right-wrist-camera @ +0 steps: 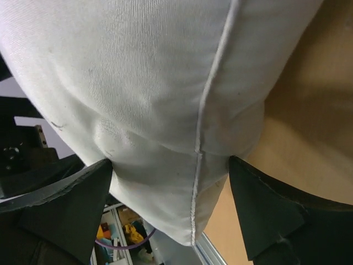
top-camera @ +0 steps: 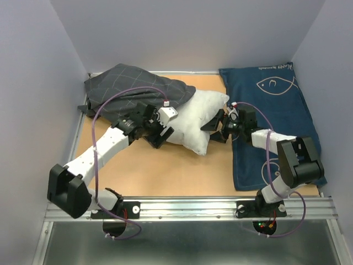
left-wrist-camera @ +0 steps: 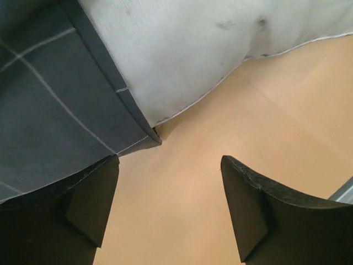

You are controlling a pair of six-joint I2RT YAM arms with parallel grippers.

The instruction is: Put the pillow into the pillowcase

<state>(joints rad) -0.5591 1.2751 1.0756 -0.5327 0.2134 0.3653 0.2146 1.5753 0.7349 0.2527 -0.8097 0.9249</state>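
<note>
The dark grey grid-patterned pillowcase (top-camera: 132,85) lies at the back left, with the white pillow (top-camera: 198,118) partly inside and its right half sticking out. In the left wrist view, a pillowcase (left-wrist-camera: 55,110) corner lies over the pillow (left-wrist-camera: 182,49). My left gripper (top-camera: 159,134) sits at the pillow's near-left edge by the case opening. It is open (left-wrist-camera: 168,204), with only bare table between its fingers. My right gripper (top-camera: 217,127) is at the pillow's right end, also open (right-wrist-camera: 170,182). That end of the pillow (right-wrist-camera: 154,83) bulges unsqeezed between its wide-spread fingers.
A navy blue cloth (top-camera: 276,127) with white fish drawings covers the right side of the table, under the right arm. Bare wooden tabletop (top-camera: 171,171) lies in front of the pillow. Walls close in on the left, back and right. A metal rail (top-camera: 187,207) runs along the near edge.
</note>
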